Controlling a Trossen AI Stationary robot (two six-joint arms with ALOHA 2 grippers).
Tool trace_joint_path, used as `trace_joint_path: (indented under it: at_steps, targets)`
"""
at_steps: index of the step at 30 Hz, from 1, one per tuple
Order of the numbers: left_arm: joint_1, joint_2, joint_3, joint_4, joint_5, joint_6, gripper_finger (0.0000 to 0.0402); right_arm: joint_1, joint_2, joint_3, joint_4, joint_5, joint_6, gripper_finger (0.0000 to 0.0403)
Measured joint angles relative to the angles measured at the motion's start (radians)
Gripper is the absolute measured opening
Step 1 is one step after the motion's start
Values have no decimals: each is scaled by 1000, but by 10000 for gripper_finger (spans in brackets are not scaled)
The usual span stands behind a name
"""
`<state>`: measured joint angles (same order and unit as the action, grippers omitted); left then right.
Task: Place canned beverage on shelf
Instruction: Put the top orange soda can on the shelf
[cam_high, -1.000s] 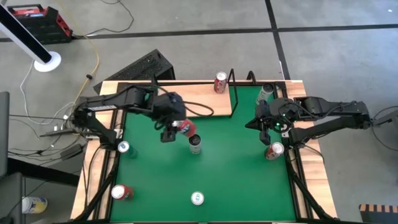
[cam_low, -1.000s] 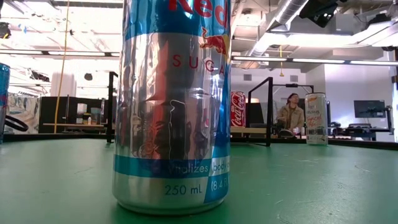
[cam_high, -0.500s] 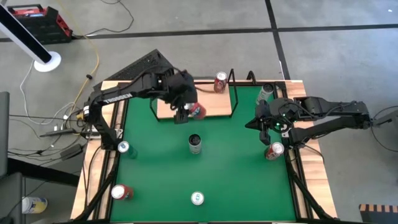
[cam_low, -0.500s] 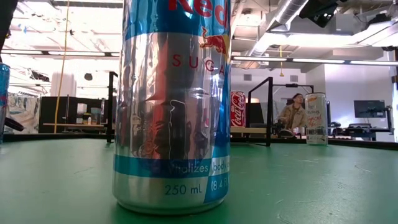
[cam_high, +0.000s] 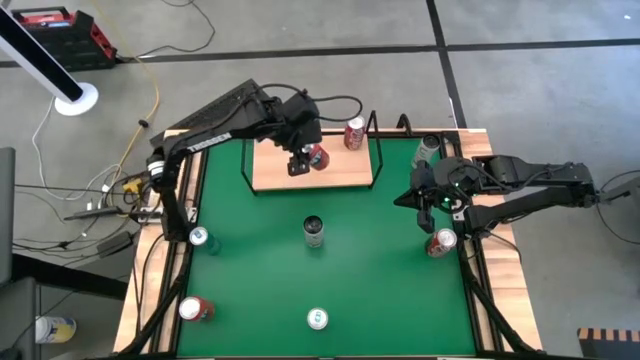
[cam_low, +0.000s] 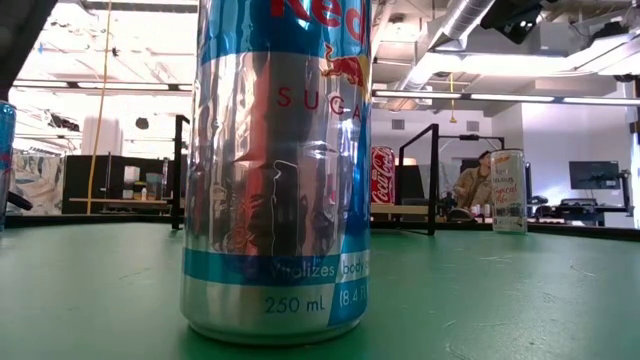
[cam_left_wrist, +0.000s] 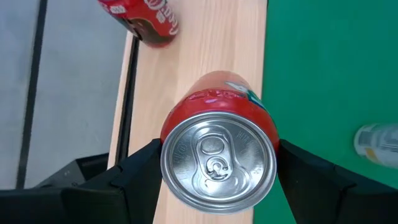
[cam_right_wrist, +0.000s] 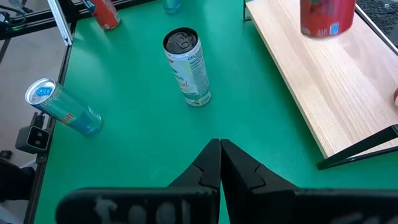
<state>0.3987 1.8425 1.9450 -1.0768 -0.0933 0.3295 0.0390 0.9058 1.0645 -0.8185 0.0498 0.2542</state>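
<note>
My left gripper (cam_high: 304, 160) is over the shelf (cam_high: 345, 172), a light-wood board with a black wire frame at the table's far side. It is shut on a red can (cam_left_wrist: 219, 149). A second red can (cam_high: 354, 132) stands on the shelf's far edge and also shows in the left wrist view (cam_left_wrist: 146, 22). My right gripper (cam_high: 420, 197) is shut and empty above the green mat's right side; its fingers (cam_right_wrist: 219, 163) lie together. My left gripper pinches the red can between its two fingers, one on each side of the can's wall just below the top rim (cam_left_wrist: 171, 134). The fingers (cam_left_wrist: 134, 177) come from above, pointing down. The can is tilted over the board; whether its base touches the board I cannot tell.
A pale can (cam_high: 313, 230) stands mid-mat. A blue and silver can (cam_low: 275, 170) stands near the front edge. More cans stand at the left (cam_high: 198, 237), front left (cam_high: 193, 309), right (cam_high: 441, 243) and far right (cam_high: 428, 148). Bare board lies left of the held can.
My left gripper has carried the red can from above the middle of the mat toward the table's far edge and a little right. It now holds the can over the shelf board, still tilted.
</note>
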Motion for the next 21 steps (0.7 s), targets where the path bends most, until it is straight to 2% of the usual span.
trace_joint_path:
  at_steps: [6,21]
  targets:
    - [7,75,-2,-13,-7,26,254,-1,0,0,42,0,6,30]
    - [31,99,-6,-153,-16,29,254,-2,33,0,114,1,9,30]
